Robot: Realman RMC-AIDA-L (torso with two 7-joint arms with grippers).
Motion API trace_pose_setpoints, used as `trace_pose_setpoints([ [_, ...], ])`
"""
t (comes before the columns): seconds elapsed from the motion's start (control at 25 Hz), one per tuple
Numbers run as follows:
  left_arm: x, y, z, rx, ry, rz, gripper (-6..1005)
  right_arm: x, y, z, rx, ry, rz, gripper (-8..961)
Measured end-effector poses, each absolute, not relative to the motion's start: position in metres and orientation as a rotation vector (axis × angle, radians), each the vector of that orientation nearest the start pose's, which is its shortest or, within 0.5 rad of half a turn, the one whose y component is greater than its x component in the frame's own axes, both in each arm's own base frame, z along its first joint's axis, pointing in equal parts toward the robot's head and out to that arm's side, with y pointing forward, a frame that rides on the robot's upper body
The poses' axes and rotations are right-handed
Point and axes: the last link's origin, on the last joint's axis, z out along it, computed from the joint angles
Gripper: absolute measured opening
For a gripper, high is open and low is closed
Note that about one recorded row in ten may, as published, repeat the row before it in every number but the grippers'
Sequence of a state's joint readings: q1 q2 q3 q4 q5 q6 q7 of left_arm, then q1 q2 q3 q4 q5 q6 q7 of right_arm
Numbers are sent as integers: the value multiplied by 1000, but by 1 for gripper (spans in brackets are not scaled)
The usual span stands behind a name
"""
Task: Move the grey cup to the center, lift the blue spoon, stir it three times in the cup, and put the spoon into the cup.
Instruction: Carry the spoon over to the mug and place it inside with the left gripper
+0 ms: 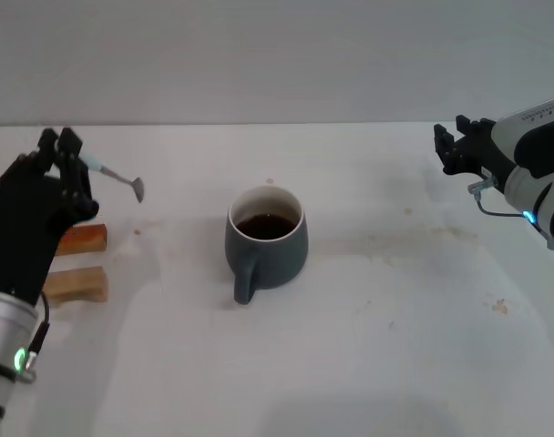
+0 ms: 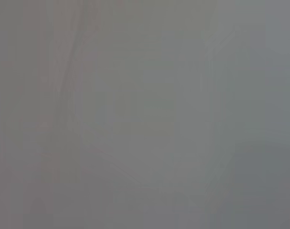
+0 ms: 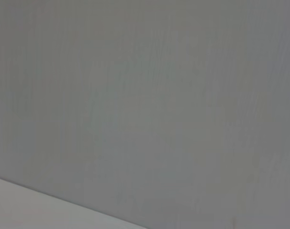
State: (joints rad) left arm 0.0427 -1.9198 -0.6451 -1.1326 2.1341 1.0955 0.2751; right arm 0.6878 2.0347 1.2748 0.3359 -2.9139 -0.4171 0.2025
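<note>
The grey cup (image 1: 266,238) stands on the white table near the middle in the head view, with dark liquid inside and its handle toward me. My left gripper (image 1: 69,153) is at the left, raised above the table, shut on the pale blue handle of the blue spoon (image 1: 115,177). The spoon's metal bowl points right toward the cup, well short of it. My right gripper (image 1: 447,144) is raised at the far right, away from the cup, holding nothing. The left wrist view shows only plain grey surface; the right one also shows a strip of white table at the lower left.
Two small wooden blocks (image 1: 76,264) lie on the table at the left, under my left arm. The white table (image 1: 395,346) runs to a grey wall at the back.
</note>
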Motion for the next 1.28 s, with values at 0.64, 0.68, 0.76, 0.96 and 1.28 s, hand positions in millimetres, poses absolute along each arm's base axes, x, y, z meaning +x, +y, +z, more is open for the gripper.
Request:
trace_pose_setpoints([
  [0.64, -179, 265, 6, -1738, -574, -957, 129, 283, 431, -39, -1919, 603, 287, 303],
  [0.68, -176, 265, 5, -1747, -574, -959, 129, 284, 431, -38, -1914, 607, 287, 303],
  [0.76, -172, 266, 4, -1759, -571, -961, 129, 286, 431, -35, -1904, 614, 285, 303],
  [0.96, -158, 266, 0, -1810, -547, -967, 129, 290, 433, -30, -1886, 600, 269, 303],
  [1.28, -144, 270, -20, -1885, -532, -940, 129, 290, 432, -31, -1884, 582, 252, 303],
])
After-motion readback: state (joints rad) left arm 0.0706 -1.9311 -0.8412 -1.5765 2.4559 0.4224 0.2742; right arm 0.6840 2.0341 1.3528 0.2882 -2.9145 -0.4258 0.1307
